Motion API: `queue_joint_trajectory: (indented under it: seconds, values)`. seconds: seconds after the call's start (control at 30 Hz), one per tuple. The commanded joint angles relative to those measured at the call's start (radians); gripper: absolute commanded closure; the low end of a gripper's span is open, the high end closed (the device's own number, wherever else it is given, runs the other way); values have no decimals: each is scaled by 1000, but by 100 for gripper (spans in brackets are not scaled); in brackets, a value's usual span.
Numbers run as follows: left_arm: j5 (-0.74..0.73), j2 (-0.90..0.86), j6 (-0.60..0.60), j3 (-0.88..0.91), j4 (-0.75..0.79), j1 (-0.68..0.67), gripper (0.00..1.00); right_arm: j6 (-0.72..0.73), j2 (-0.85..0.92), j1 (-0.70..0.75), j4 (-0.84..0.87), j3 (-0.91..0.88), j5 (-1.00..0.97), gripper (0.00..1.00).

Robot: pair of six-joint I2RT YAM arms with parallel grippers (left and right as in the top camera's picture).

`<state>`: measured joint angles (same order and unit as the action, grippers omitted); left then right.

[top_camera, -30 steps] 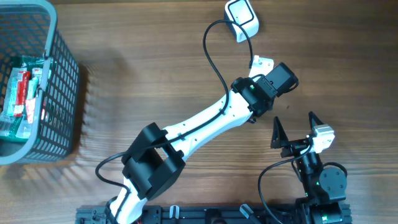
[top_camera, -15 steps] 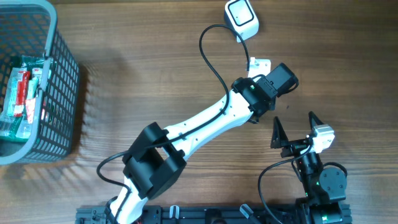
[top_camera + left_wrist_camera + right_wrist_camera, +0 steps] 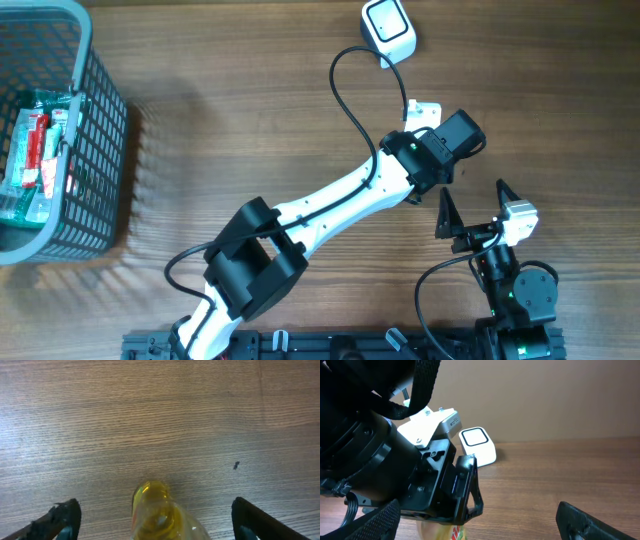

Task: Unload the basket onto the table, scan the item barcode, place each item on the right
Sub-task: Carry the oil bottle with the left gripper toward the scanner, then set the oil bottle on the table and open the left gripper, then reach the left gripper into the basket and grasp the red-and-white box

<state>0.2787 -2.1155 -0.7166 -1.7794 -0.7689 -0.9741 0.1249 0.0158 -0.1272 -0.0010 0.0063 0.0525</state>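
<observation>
The item is a clear yellowish bottle with a bit of red print near its base. It stands between the jaws of my left gripper, which are spread wide and clear of its sides. In the overhead view the left wrist covers the bottle. No barcode shows. The white scanner lies at the far edge of the table, and the right wrist view shows the scanner behind the left arm. My right gripper is open and empty, just to the near right of the left wrist.
A grey mesh basket at the far left holds packaged goods. The left arm's black cable loops above it. A small dark speck marks the table.
The left jaws have opened wide and let go of the bottle. The left wrist has shifted slightly to the right. The right arm has not moved.
</observation>
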Motion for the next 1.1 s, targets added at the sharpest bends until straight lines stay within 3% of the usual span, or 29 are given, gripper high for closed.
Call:
queue_joint_trajectory:
  seconds: [0.0,0.17,0.37,0.43,0.63,0.73,0.8,0.9,1.07]
  values:
    - [-1,43,133,-19,3,2,14,-18,-2,4,2,-1,9,0]
    - [9,261,377,-101,2,29,1,-18,-2,4,2,-1,9,0]
    - [113,505,456,-103,-52,215,0,-18,-2,4,2,-1,9,0]
    - [143,564,456,-103,-84,321,0,-18,-2,4,2,-1,9,0]
    - [114,693,460,-103,-161,827,0,-18,-2,4,2,-1,9,0]
    - [13,702,460,-103,-168,1086,0,-18,-2,4,2,-1,9,0]
    - [-150,683,460,-103,-207,1249,0,-18,-2,4,2,-1,9,0]
    - [-268,642,459,-103,-272,1407,0,-18,-2,4,2,-1,9,0]
    - [-274,520,460,-103,-331,1545,0,-18,-2,4,2,-1,9,0]
